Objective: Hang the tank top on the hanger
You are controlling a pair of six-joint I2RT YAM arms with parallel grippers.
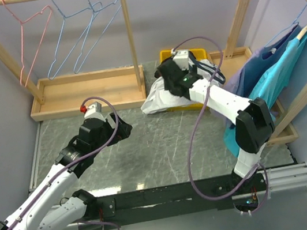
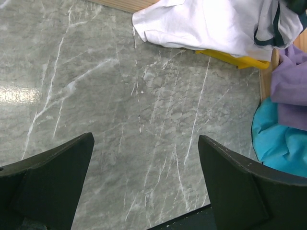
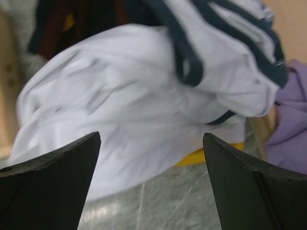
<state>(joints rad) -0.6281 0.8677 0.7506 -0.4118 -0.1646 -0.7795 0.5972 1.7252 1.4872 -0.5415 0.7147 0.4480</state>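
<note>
The tank top (image 1: 156,101) lies crumpled, white with navy trim, spilling out of a yellow bin (image 1: 168,55) onto the table. It also shows in the left wrist view (image 2: 211,24) and the right wrist view (image 3: 134,105). Its printed graphic is hidden. My right gripper (image 1: 165,88) (image 3: 151,139) is open and empty, just above and in front of the tank top. My left gripper (image 1: 122,129) (image 2: 146,143) is open and empty over bare table, well short of the tank top. Two light-blue hangers (image 1: 66,41) hang on the back left rack.
A pink hanger (image 1: 31,41) hangs left of the blue ones. The wooden rack's base (image 1: 89,93) borders the table's far edge. Teal (image 1: 271,82) (image 2: 278,139) and purple (image 1: 246,74) (image 2: 292,86) shirts hang on the right rack. A dark garment (image 3: 86,19) lies behind the tank top.
</note>
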